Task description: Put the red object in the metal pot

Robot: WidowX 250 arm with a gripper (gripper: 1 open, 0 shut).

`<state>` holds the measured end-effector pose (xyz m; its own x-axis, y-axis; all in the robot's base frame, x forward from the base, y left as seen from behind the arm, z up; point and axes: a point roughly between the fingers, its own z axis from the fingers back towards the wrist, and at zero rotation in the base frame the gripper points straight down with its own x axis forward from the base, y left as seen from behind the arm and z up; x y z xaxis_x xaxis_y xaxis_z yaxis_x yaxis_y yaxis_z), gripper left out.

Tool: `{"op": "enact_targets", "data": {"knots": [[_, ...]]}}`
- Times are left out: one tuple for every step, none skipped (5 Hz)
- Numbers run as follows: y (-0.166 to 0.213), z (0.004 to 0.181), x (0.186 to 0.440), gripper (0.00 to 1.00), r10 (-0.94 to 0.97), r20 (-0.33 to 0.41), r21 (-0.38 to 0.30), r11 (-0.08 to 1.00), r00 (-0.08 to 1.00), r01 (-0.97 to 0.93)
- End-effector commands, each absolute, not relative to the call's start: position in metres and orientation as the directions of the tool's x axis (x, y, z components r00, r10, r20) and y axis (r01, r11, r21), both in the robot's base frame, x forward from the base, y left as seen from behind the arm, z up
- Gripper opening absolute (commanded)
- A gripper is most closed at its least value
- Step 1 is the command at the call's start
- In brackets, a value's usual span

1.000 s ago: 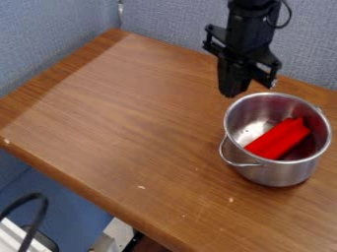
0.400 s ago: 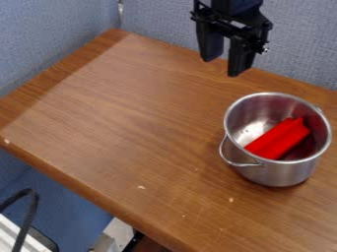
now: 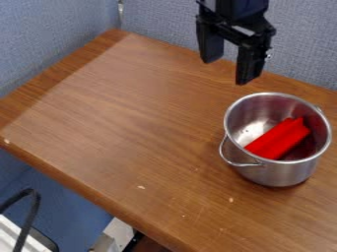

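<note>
The red object [image 3: 287, 138] lies slanted inside the metal pot [image 3: 274, 167], which stands on the right side of the wooden table. My gripper [image 3: 228, 61] hangs above and to the left of the pot, pointing down. Its two black fingers [image 3: 249, 65] stand apart with nothing between them. It touches neither the pot nor the block.
The wooden table [image 3: 118, 118] ends in a front edge running diagonally at the lower left. A blue-grey wall [image 3: 53, 30] stands behind it. A dark cable [image 3: 20, 212] shows below the table at the lower left.
The gripper rose away from the pot's rim and moved up and left in the picture. Its fingers spread from shut to open. The red object stayed in the pot.
</note>
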<state>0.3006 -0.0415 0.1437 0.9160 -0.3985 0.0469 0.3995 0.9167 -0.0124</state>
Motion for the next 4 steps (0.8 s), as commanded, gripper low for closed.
{"op": "enact_targets", "data": {"knots": [[-0.054, 0.141, 0.292, 1.0, -0.47, 0.066, -0.023, 0.881, 0.88, 0.472], [-0.064, 0.128, 0.288, 1.0, -0.512, 0.054, -0.02, 0.858, 0.857, 0.514], [-0.075, 0.118, 0.287, 1.0, -0.548, 0.047, -0.016, 0.835, 0.835, 0.55], [-0.084, 0.109, 0.287, 1.0, -0.567, 0.042, -0.01, 0.823, 0.822, 0.568]]}}
